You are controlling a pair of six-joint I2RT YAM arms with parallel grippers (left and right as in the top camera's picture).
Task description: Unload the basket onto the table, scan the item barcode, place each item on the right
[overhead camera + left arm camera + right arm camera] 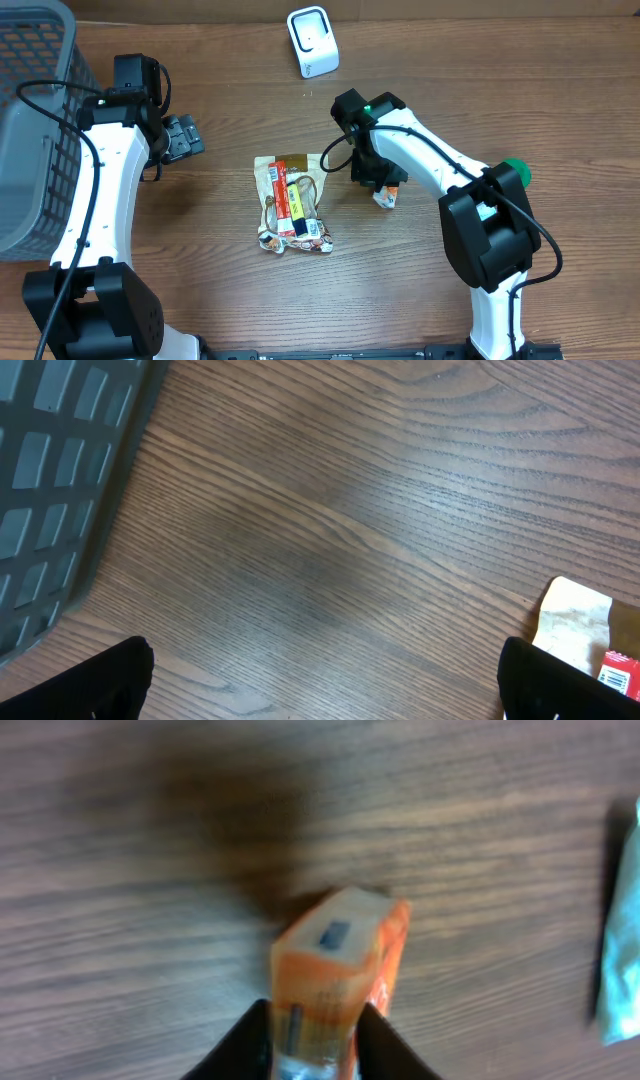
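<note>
Orange box (pixel 345 970): a small carton, seen right of the table's centre, caught between the right gripper's (pixel 318 1045) fingers (pixel 255 1038). The fingers are pressed against its two long sides, narrowly parted, so the box is held. A pale end face is turned towards the wrist camera, and a small dark patch is noted on it, too blurred to read. From overhead the box (pixel 387 196) is seen jutting out below the right gripper (pixel 378 182). Whether it touches the table cannot be told.

Barcode scanner (pixel 312 40): a white unit, stood at the far edge of the table (pixel 450 80), well apart from the box.

Snack packets (pixel 290 205): a small crumpled heap, laid on the table just left of the right gripper. One corner is caught at the edge of the left wrist view.

Left gripper (pixel 183 138): found left of the heap, jaws spread fully wide, nothing held. Only bare wood is seen between its fingertips (pixel 120 680).

Grey mesh basket (pixel 35 130): placed at the left edge of the table, beside the left arm.
</note>
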